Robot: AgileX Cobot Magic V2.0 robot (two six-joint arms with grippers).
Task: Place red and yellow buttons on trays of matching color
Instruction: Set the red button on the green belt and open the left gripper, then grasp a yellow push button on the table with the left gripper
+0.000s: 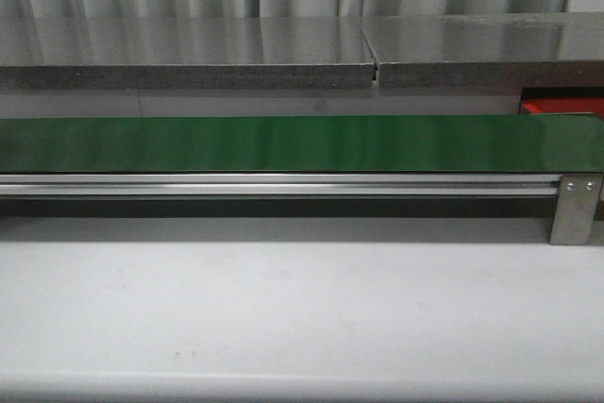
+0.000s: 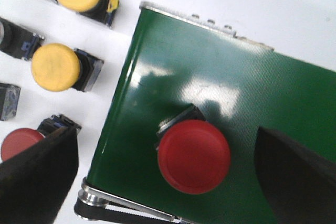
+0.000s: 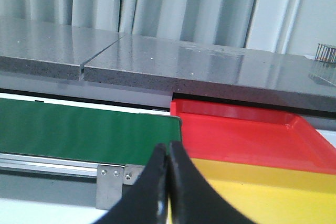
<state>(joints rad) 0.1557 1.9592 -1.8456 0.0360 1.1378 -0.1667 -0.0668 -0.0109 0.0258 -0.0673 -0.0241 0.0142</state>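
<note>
Between spread left fingers (image 2: 294, 182), a glossy round red button (image 2: 194, 156) sits on smooth belt (image 2: 173, 77); right fingers (image 3: 168, 182) pressed shut.

Front view: level, faces forward across green belt (image 1: 283, 142), mid range; red tray (image 1: 562, 106) edge just beyond belt's right end
Left wrist view: straight down, close over belt (image 2: 210, 93) end, red button (image 2: 194, 156) on it
Right wrist view: low, near-horizontal, beside belt (image 3: 84, 134) end, red tray (image 3: 252, 135) and yellow tray (image 3: 262, 192) adjoining
Shared by all three: belt; front and right wrist share red tray
</note>
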